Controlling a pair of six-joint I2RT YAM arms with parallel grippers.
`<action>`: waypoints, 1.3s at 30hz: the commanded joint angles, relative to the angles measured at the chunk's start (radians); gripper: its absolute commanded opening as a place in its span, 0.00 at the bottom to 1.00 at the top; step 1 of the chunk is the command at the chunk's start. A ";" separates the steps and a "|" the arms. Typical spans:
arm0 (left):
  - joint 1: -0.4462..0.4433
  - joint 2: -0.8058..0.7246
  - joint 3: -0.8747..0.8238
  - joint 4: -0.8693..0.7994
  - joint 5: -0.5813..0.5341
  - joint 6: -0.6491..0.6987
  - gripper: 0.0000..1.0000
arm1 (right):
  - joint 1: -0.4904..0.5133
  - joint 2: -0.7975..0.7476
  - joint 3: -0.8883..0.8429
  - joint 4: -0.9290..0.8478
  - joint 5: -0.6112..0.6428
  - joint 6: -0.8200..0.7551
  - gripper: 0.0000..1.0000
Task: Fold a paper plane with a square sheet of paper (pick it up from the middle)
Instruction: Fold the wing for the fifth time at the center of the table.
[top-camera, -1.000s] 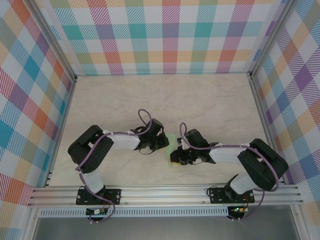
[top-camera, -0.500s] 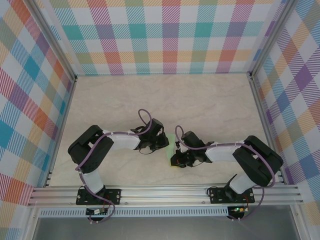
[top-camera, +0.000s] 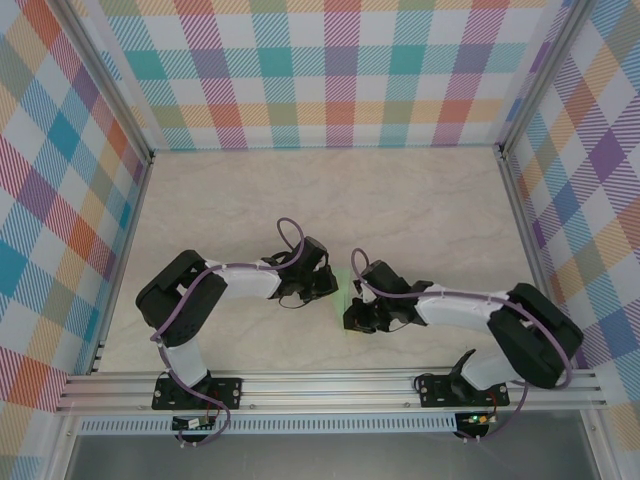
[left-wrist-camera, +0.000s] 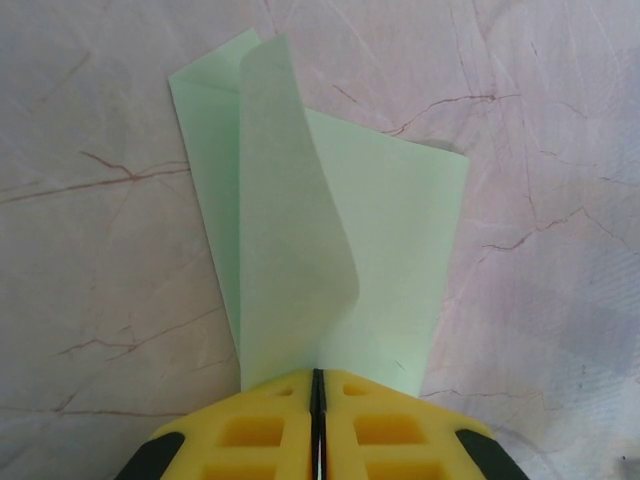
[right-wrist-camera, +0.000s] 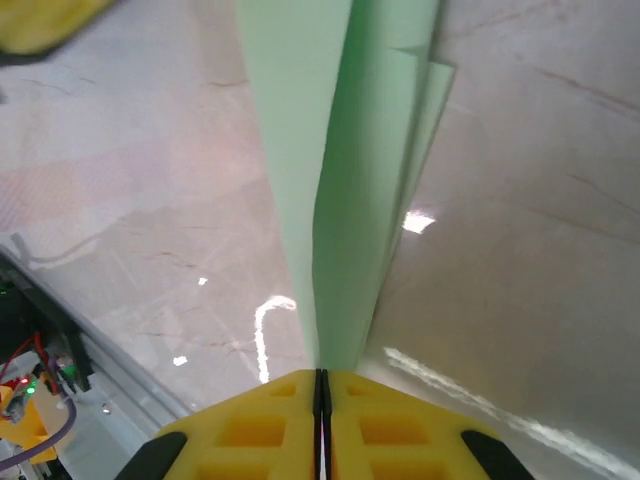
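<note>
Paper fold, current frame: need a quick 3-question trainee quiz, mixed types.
1. True or false: the paper lies flat and unfolded.
2. The left gripper and right gripper are: A both open; B both shut on the paper; C one open, one shut.
3. Fill in: the fingers are coloured ____.
Key: 1 false; 2 B; 3 yellow.
</note>
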 joint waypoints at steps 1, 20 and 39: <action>-0.022 0.029 0.001 -0.084 -0.016 0.015 0.10 | 0.002 -0.088 0.011 -0.014 0.048 -0.001 0.10; -0.022 0.034 0.012 -0.088 -0.007 0.018 0.10 | 0.002 0.074 0.046 0.173 -0.074 0.039 0.06; -0.021 0.045 0.041 -0.112 -0.017 0.025 0.09 | -0.015 0.054 -0.152 0.159 -0.151 0.040 0.05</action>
